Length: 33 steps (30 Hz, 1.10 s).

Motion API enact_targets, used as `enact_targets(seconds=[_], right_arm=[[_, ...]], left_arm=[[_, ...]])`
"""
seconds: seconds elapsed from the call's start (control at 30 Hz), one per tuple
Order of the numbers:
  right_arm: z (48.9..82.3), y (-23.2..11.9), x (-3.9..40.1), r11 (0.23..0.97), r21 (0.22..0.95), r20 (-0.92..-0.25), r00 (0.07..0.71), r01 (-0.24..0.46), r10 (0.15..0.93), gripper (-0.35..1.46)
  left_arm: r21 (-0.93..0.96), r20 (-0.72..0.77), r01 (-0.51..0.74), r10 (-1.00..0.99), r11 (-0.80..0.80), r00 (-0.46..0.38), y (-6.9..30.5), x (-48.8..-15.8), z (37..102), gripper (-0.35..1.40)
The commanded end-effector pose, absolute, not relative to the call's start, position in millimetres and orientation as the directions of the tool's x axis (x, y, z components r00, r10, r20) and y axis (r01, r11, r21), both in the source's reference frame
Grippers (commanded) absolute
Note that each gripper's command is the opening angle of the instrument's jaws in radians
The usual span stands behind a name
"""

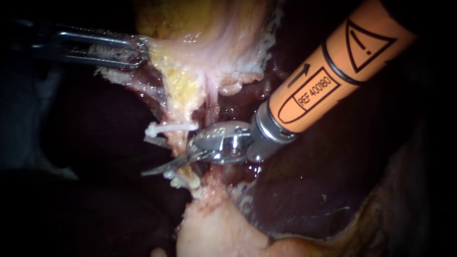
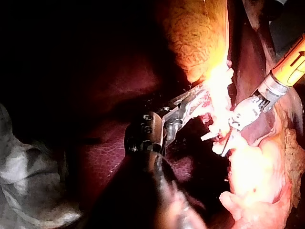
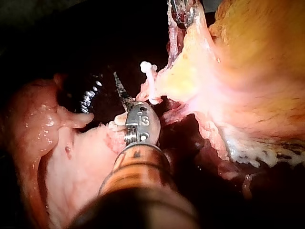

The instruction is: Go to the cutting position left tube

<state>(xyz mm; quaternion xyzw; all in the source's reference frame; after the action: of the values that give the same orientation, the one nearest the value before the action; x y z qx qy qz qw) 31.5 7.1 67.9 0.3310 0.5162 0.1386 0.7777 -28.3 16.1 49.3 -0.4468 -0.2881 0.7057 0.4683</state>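
The left tube point(image 1: 177, 142) runs down from the pale yellow gallbladder point(image 1: 209, 43), with a white clip point(image 1: 171, 127) across it and more white clips point(image 1: 183, 181) lower down. My right instrument point(image 1: 144, 157), on an orange shaft, has its two thin curved blades open on either side of the tube, between the upper and lower clips. The lower blade shows clearly; the upper one is partly hidden behind the tube. My left instrument point(image 1: 135, 51) is shut on the gallbladder's edge and holds it up. The right wrist view shows one blade point(image 3: 120, 88) beside the clip point(image 3: 148, 76).
Dark red liver point(image 1: 309, 190) lies under and to the right of the tube. A pale pink mass of tissue point(image 1: 214, 233) sits below the lower clips. The right instrument's orange shaft point(image 1: 333, 66) crosses the upper right. A grey drape point(image 2: 28, 176) lies beside the left instrument's shaft.
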Motion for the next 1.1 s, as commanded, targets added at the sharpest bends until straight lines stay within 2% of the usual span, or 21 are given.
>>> enact_targets(seconds=[0.03,0.47,1.1], right_arm=[[67.4,7.0,31.5,0.738,0.661,-0.714,0.419,0.138,0.561,1.38],[62.5,6.9,32.0,0.686,0.699,-0.707,0.342,0.204,0.619,1.38],[61.9,7.1,32.1,0.662,0.714,-0.696,0.323,0.225,0.641,1.38]], left_arm=[[-0.825,-0.361,-0.404,0.918,-0.396,-0.162,16.1,-28.3,49.3,-0.35],[-0.825,-0.362,-0.403,0.918,-0.396,-0.162,16.1,-28.2,49.4,-0.35],[-0.825,-0.362,-0.403,0.918,-0.396,-0.162,16.1,-28.1,49.5,-0.35]])
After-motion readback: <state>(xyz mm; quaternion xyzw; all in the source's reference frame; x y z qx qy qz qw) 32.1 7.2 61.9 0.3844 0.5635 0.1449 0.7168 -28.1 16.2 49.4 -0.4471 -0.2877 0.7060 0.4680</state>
